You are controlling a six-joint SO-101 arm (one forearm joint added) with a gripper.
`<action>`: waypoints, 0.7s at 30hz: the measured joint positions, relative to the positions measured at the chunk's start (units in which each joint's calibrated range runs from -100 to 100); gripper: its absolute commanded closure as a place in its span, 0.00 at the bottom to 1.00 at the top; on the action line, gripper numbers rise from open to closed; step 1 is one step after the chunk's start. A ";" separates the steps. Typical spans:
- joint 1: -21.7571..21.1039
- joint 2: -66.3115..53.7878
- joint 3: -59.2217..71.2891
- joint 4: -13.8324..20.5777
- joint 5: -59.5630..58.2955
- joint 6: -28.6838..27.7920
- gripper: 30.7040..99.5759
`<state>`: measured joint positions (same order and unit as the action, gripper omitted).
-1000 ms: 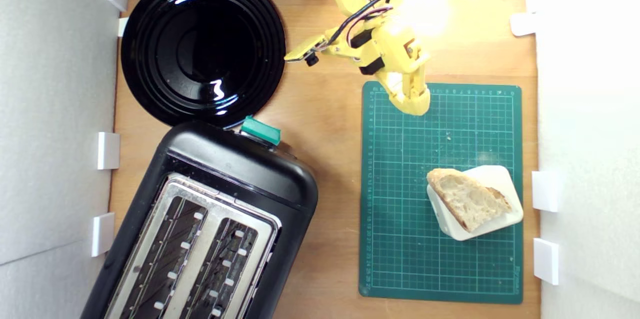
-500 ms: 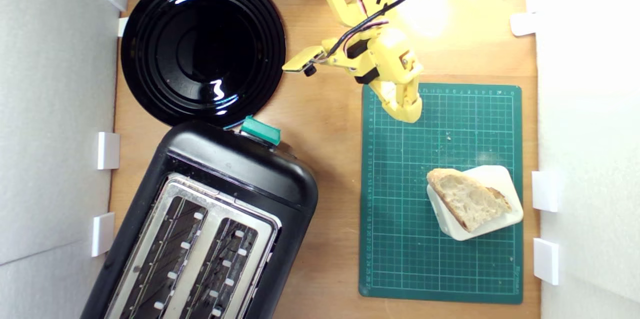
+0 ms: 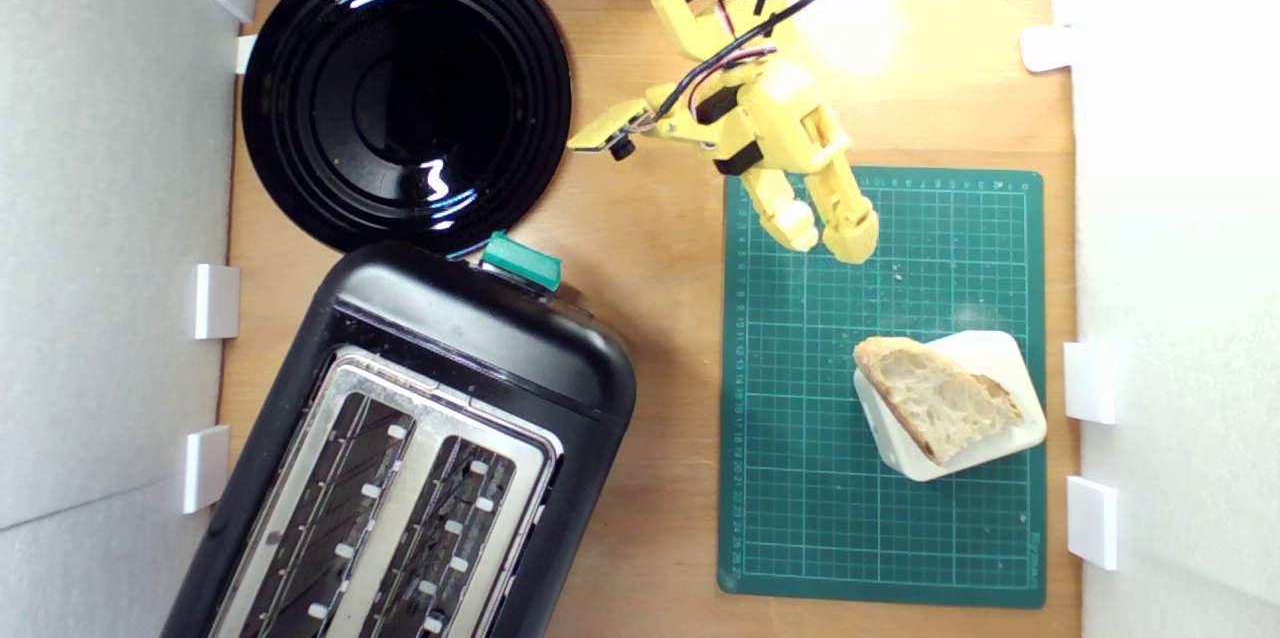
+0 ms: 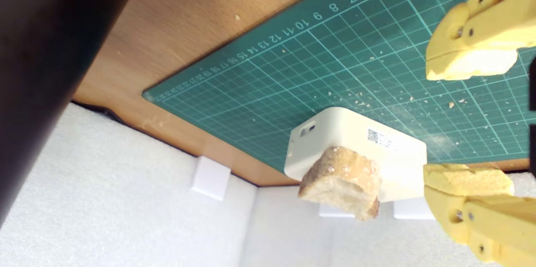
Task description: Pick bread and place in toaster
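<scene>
Overhead, the wooden worktop [image 3: 660, 218] is boxed in by pale foam-like walls [image 3: 110, 318] with small white blocks [image 3: 216, 301] set along their foot. A green cutting mat [image 3: 800, 478] with a printed grid lies toward the exterior view's right, dotted with crumbs, and a bright glare washes out the wood above it. On the mat's far right a white rounded block [image 3: 985, 350] carries the bread [image 3: 935, 398], a wedge with pale crumb and brown crust, one end overhanging the block's edge in the wrist view [image 4: 341, 181]. The yellow tool [image 3: 828, 240] hangs over the mat's upper corner, its jaws parted with a clear gap and nothing between them, well apart from the bread. A glossy black plate [image 3: 405, 93] sits at the upper left of the exterior view. Below it stands the black toaster [image 3: 480, 338], angled, with a silver top, two long slots and a green lever [image 3: 521, 260] just beside the plate's rim.
</scene>
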<state>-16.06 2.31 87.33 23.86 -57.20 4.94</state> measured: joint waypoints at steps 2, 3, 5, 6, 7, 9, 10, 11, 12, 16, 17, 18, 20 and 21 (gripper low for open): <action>0.27 1.09 -1.39 0.00 -0.76 0.00 0.15; 0.64 1.18 -1.76 0.00 -0.85 -0.05 0.15; 1.37 1.26 -2.87 0.00 -0.93 -1.91 0.15; 1.74 1.68 -3.70 0.00 -0.93 -2.79 0.15; 1.83 1.93 -4.44 -0.27 -0.93 -3.36 0.15; 2.11 2.02 -4.90 -0.71 -0.93 -4.14 0.15; 1.83 2.02 -5.09 -1.87 -0.93 -4.40 0.15; 1.74 2.02 -5.18 -3.02 -0.93 -4.55 0.15; 1.83 2.02 -5.18 -3.82 -0.93 -4.61 0.15; 2.29 2.02 -5.18 -4.89 -0.93 -4.66 0.16; 2.20 2.02 -5.18 -4.35 -0.93 -4.66 0.16; 2.01 2.02 -5.18 -4.26 -0.93 -4.66 0.16; 1.92 2.02 -5.18 -4.18 -0.93 -4.66 0.16; 1.92 2.02 -5.18 -4.44 -0.93 -4.66 0.16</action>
<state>-14.14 4.33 82.15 19.41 -58.14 0.28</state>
